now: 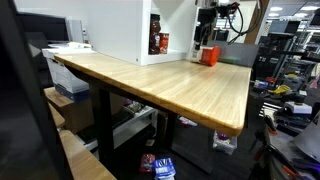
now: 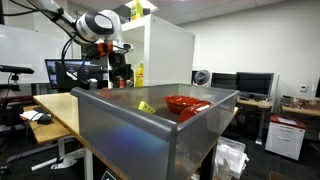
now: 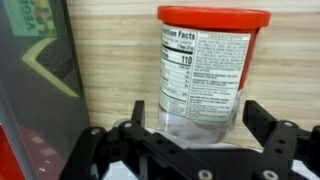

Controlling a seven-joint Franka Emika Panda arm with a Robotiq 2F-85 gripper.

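Note:
A clear plastic jar [image 3: 205,70] with a red lid and a white nutrition label seems to lie on its side on the wooden table [image 3: 110,60]. My gripper [image 3: 200,118] stands open over the jar's clear bottom end. One black finger [image 3: 138,115] is on each side, with a small gap to the jar wall. In an exterior view the gripper [image 1: 205,40] hangs just above the red jar [image 1: 209,55] at the far end of the table [image 1: 170,85]. The arm and gripper [image 2: 120,72] also show beyond a grey bin.
A white cabinet [image 1: 120,30] stands on the table beside the jar, with a dark bottle [image 1: 156,42] inside it. A grey bin [image 2: 150,135] in the foreground holds a red bowl [image 2: 185,103]. A dark panel with a green label [image 3: 35,60] lies close by.

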